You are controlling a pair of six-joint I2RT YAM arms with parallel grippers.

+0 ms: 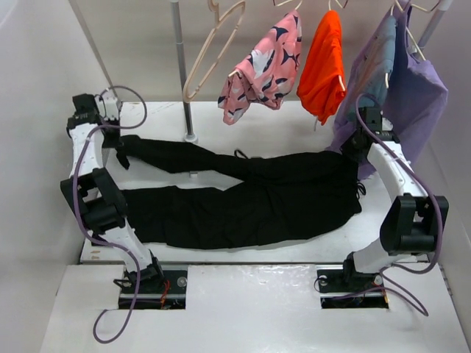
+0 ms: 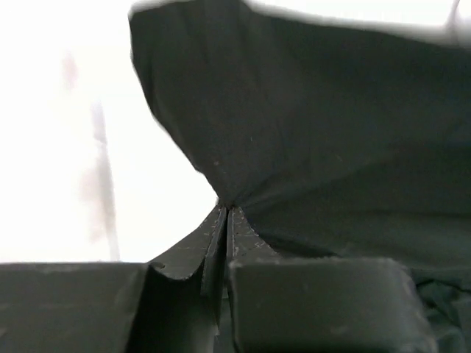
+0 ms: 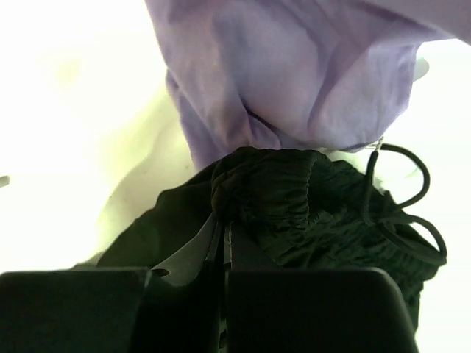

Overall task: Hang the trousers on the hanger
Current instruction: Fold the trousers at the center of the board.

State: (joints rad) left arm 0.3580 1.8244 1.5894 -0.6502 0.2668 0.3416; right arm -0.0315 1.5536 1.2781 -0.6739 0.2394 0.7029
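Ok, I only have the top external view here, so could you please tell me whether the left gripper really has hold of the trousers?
Observer: Yes. In the left wrist view the left gripper is shut on a pinched fold of the trousers, with the stitched edge between its fingers.
Operator: Thank you. And what exactly has the right one caught?
Observer: The right gripper is shut on the gathered waistband. The drawstring loops free to one side, outside the grip.
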